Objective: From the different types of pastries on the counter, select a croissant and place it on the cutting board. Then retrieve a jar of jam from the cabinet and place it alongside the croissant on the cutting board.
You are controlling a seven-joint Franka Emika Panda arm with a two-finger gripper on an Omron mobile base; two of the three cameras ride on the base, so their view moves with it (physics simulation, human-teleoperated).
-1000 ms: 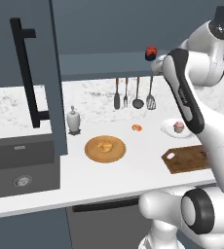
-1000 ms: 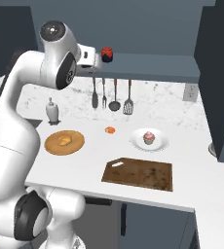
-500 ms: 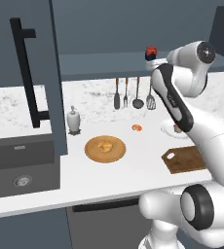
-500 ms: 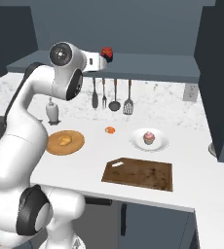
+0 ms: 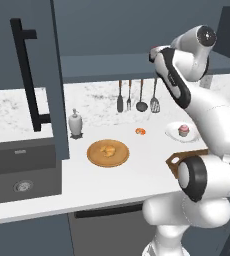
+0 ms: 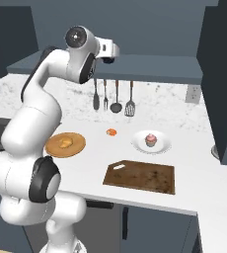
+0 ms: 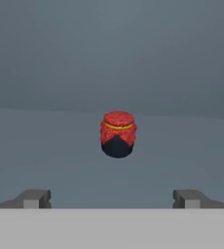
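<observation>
In the hand view the jar of jam [image 7: 118, 134], dark with a red cloth top, stands on the cabinet shelf [image 7: 46, 146] straight ahead of my gripper [image 7: 112, 199]. The gripper is open, its fingertips [image 7: 33, 198] wide apart and short of the jar. From the base, the gripper [image 6: 113, 51] is raised at shelf height. The croissant [image 6: 64, 143] lies on a round tan plate [image 6: 76, 138] on the counter [image 6: 194, 148]. The dark brown cutting board [image 6: 141, 176] lies bare near the counter's front edge. The cabinet door [image 5: 29, 75] hangs open at the left.
An orange glazed piece [image 6: 111, 132] lies mid-counter, and a pink cupcake [image 6: 150, 140] sits on a white plate [image 6: 162, 147]. Utensils [image 6: 116, 94] hang on the back wall below the shelf. A dark sink [image 5: 17, 170] and a soap bottle [image 5: 75, 123] are to the left.
The arm has straightened and carried the hand up and in toward the shelf, so the hand now covers the jar in both base views. Things on the counter have not moved.
</observation>
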